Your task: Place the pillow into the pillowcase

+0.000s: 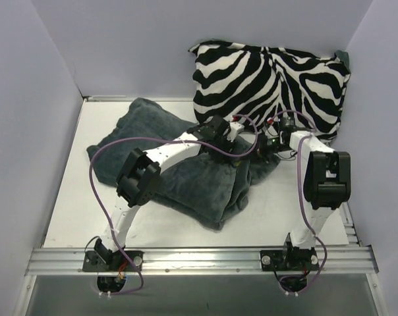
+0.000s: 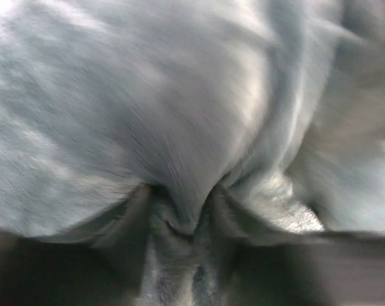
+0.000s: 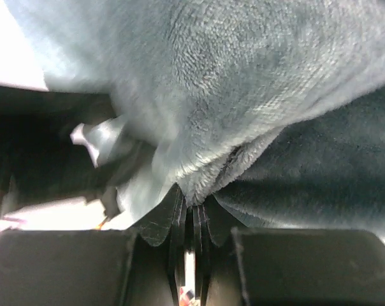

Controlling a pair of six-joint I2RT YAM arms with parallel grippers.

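Pillowcase [image 1: 186,181] plush sits pinched in the clenched right gripper [image 3: 191,203] and in the left gripper [image 2: 180,220].

Pillowcase [image 1: 192,187] lies across the middle of the table [image 1: 74,217], running from far left to near right. Behind it and to its right a cushion [image 1: 271,82] stands on edge against the back wall [image 1: 120,46], its foot just beyond the pillowcase's right end. Left gripper [image 1: 242,143] sits over that right end, with the right gripper [image 1: 268,145] just beside it, between pillowcase and cushion. Rail [image 1: 199,260] lies in front of the pillowcase, and the left arm crosses above the pillowcase's middle. Right wrist view: a fold of the pillowcase sits between the fingers [image 3: 159,223]. Left wrist view is smeared, but a fold seems caught between those fingers [image 2: 134,215] too.
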